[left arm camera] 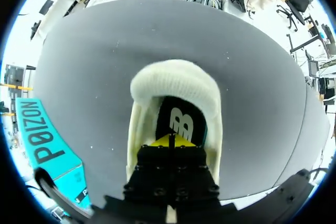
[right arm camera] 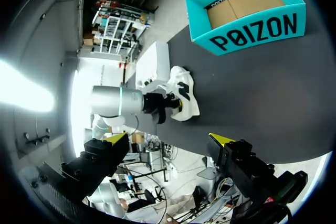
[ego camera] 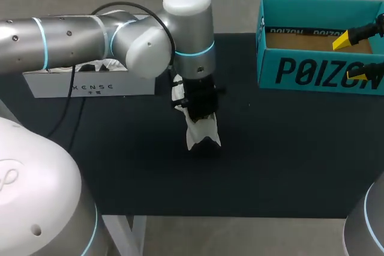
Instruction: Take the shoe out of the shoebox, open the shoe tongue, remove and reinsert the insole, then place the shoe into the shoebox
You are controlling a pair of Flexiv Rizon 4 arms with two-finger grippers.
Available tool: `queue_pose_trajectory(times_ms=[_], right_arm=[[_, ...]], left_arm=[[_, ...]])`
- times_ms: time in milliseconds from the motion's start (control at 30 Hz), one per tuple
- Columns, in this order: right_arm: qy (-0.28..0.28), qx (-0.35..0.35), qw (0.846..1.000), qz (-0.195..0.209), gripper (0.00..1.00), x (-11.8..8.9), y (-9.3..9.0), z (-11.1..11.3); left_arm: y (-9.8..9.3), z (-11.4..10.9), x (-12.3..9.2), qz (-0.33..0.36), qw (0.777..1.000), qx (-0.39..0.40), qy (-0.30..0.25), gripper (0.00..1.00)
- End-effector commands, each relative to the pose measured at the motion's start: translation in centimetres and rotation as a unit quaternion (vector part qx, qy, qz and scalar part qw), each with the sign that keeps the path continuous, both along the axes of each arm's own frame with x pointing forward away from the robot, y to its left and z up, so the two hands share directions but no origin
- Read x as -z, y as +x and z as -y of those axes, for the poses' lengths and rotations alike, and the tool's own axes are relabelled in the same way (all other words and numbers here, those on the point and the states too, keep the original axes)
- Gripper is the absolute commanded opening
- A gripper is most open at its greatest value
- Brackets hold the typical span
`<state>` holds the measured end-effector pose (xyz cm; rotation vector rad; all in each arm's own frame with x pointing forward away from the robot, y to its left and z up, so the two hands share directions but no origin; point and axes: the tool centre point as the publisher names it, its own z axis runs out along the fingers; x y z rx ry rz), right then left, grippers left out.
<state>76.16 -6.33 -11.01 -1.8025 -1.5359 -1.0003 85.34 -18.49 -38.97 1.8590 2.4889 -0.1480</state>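
A white shoe [ego camera: 201, 131] stands on the black table near its middle, seen in the right wrist view as the shoe [right arm camera: 185, 98] too. My left gripper [ego camera: 198, 109] comes down into its opening. In the left wrist view the shoe [left arm camera: 176, 85] surrounds my left gripper [left arm camera: 170, 141], whose yellow tips are shut together against the black insole [left arm camera: 181, 121] lying inside. Whether they pinch the insole I cannot tell. The teal shoebox [ego camera: 318, 73] stands open at the far right, nothing inside it. My right gripper [ego camera: 353, 58] hangs open at its right end, holding nothing.
A white case [ego camera: 90, 85] lies at the back left, behind my left arm. The shoebox [right arm camera: 247, 30] is lower than my right gripper [right arm camera: 168, 139]; its corner [left arm camera: 47, 145] shows beside the left gripper. Bare black mat lies between shoe and box.
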Motion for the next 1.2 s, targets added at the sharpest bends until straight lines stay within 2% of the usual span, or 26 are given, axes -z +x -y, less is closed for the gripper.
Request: queue_pose_trajectory(times_ms=[33, 233, 367, 467, 700, 833, 1033, 1167, 1200], right_arm=[[-0.001, 0.001, 1.0, 0.0, 1.0, 0.1, 0.0, -0.1], [-0.001, 0.001, 1.0, 0.0, 1.0, 0.1, 0.0, -0.1], [-0.001, 0.001, 1.0, 0.0, 1.0, 0.1, 0.0, -0.1], [-0.001, 0.001, 1.0, 0.0, 1.0, 0.1, 0.0, -0.1], [-0.001, 0.001, 1.0, 0.0, 1.0, 0.1, 0.0, -0.1], [-0.001, 0.001, 1.0, 0.0, 1.0, 0.1, 0.0, -0.1], [-0.001, 0.001, 1.0, 0.0, 1.0, 0.1, 0.0, -0.1], [-0.001, 0.001, 1.0, 0.0, 1.0, 0.1, 0.0, -0.1], [-0.001, 0.001, 1.0, 0.0, 1.0, 0.1, 0.0, -0.1]], left_arm=[[-1.5, -0.4, -1.2, 0.016, 1.0, 0.01, 0.005, 0.0], [-1.6, 0.0, 1.2, 0.014, 1.0, 0.011, 0.006, 0.0], [-1.0, 0.1, 3.3, 0.001, 1.0, 0.001, 0.002, 0.0], [-0.6, 0.2, 3.9, -0.008, 1.0, 0.001, 0.004, 0.0], [-0.7, -0.2, 0.4, 0.003, 1.0, -0.009, 0.015, 0.0], [0.0, -1.2, -2.0, 0.031, 0.999, -0.004, 0.014, 0.0], [2.1, -2.6, -3.0, 0.053, 0.998, -0.001, 0.025, 0.0], [2.6, -2.9, -3.0, 0.048, 0.998, 0.006, 0.027, 0.0], [2.6, -2.9, -3.0, 0.047, 0.998, 0.005, 0.028, 0.35]])
